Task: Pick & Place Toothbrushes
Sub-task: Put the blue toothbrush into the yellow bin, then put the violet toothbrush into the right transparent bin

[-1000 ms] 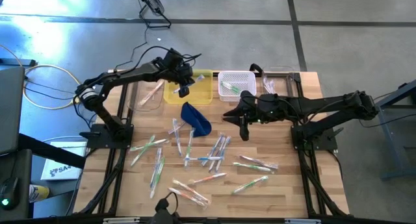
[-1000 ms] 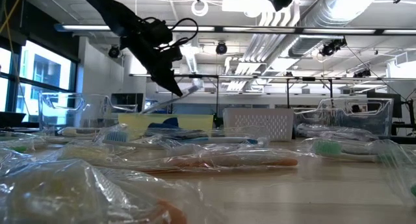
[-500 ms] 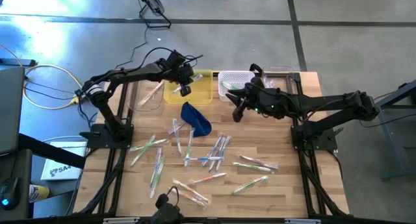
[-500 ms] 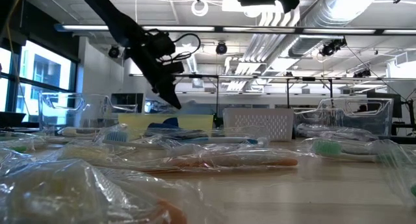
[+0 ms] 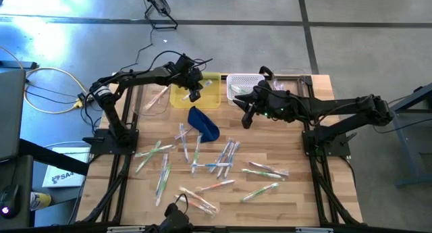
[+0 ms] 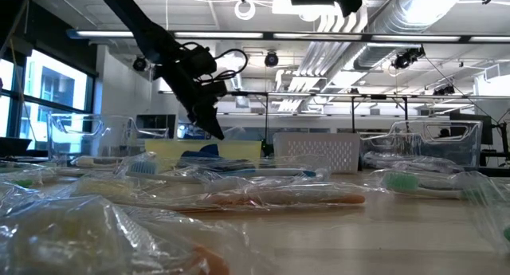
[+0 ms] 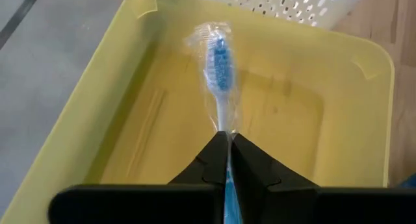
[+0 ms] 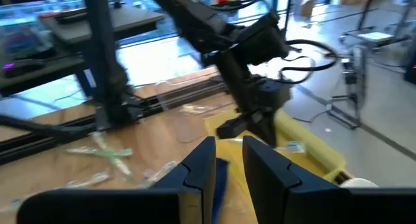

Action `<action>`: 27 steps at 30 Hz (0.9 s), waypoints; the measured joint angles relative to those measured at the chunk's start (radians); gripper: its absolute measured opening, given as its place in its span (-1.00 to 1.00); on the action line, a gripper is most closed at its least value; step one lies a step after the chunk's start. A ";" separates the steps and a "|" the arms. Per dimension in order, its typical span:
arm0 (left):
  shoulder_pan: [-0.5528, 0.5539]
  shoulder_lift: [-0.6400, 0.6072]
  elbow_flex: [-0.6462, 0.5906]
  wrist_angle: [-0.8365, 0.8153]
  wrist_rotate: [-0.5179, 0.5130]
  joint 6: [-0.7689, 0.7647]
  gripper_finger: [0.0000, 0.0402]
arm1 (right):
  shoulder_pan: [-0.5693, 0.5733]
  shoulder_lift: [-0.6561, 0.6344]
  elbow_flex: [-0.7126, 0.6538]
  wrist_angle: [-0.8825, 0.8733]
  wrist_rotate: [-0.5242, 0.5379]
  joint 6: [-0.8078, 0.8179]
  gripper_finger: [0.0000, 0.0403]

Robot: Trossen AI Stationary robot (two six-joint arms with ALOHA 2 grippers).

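The left gripper [image 7: 227, 141] hangs over the yellow bin [image 5: 210, 98] at the far edge of the table [image 5: 297, 186]. Its two fingers [image 7: 207, 160] are pressed close together and pinch a blue brush [image 7: 220, 65] in a clear wrapper. The brush head points into the bin, above its floor, with yellow walls on each side and lots of room around it.

The right gripper [image 5: 246, 118] hangs just in front of the white basket [image 5: 246, 80], which sits right beside the yellow bin along the far edge. Its fingers [image 8: 201, 160] stand a little apart with nothing between them (the gap is small). The basket has one green brush [image 5: 237, 91] inside it.

A clear bin [image 5: 156, 98] stands on the other side of the yellow one, near the far left corner, and a pink brush [image 5: 158, 96] lies in it. One more clear bin [image 5: 291, 84] stands at the far right corner.

A dark blue pouch [image 5: 204, 123] lies in the middle of the table, just in front of the yellow bin. The loose brushes [image 5: 223, 159] are spread over the near half of the table, some crossing each other, some close to the near edge. The strip of table between the pouch and the right edge is bare wood, so there is open room under the right arm.
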 joint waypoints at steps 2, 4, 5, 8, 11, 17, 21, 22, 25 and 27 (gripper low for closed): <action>0.000 0.000 0.000 0.000 0.000 -0.007 -0.82 | 0.000 0.000 0.000 0.000 -0.048 0.000 -0.65; 0.000 0.000 0.000 0.000 0.000 -0.007 -0.70 | 0.000 0.000 0.000 0.000 -0.088 0.000 -0.65; 0.000 0.000 0.000 0.001 0.000 -0.007 -0.64 | 0.000 0.000 0.000 0.000 -0.101 0.000 -0.65; 0.000 0.000 0.000 0.007 -0.008 -0.012 -0.46 | 0.000 0.000 0.000 0.000 -0.121 0.011 -0.65; 0.000 -0.009 0.000 0.027 -0.012 -0.046 -0.34 | 0.000 0.000 0.000 0.000 -0.140 0.024 -0.65; 0.000 -0.056 0.000 0.050 -0.006 -0.183 -0.26 | 0.027 0.000 0.000 0.006 -0.148 0.026 -0.65; -0.008 -0.106 0.000 0.052 0.068 -0.175 -0.26 | 0.055 0.000 0.000 0.007 -0.148 0.026 -0.65; -0.018 -0.122 0.000 0.053 0.074 -0.172 -0.26 | 0.063 0.000 0.000 0.007 -0.148 0.026 -0.65; -0.072 -0.181 0.000 0.054 0.062 -0.162 -0.26 | 0.085 0.000 0.000 0.007 -0.148 0.026 -0.65; -0.128 -0.222 0.000 0.070 0.015 -0.149 -0.26 | 0.099 0.000 0.000 0.009 -0.136 0.026 -0.65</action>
